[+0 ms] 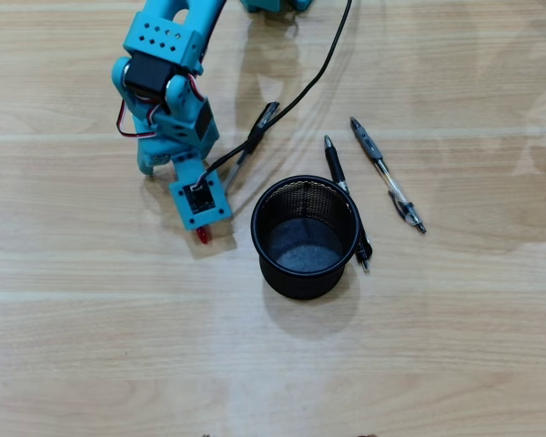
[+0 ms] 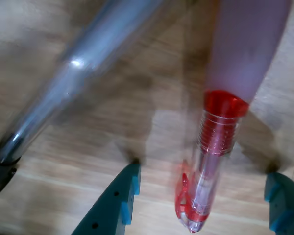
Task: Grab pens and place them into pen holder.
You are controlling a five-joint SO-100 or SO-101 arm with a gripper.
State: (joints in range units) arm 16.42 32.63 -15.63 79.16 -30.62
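In the overhead view the teal arm (image 1: pixel 164 82) reached down from the top edge, cut off there, and its wrist camera block covered most of what lay beneath it. Only a red tip of the red pen (image 1: pixel 202 235) poked out below that block. Just to the right, a grey and clear pen (image 1: pixel 253 141) lay on the wooden table (image 1: pixel 91 346), partly crossed by the black cable (image 1: pixel 323 64). Further right stood the pen holder (image 1: pixel 305 237), upright and empty, with a black pen (image 1: pixel 344 196) touching its right rim, part of the barrel hidden behind the mesh. The clear pen with black cap (image 1: pixel 387 175) lay well apart to the right.

In the wrist view, heavily blurred, the grey pen's barrel (image 2: pixel 73 73) crossed the upper left. The gripper (image 2: pixel 203 200) stood spread wide, one teal finger (image 2: pixel 115 203) left of the red pen (image 2: pixel 210 161) and the other cut off at the right edge, neither touching it.
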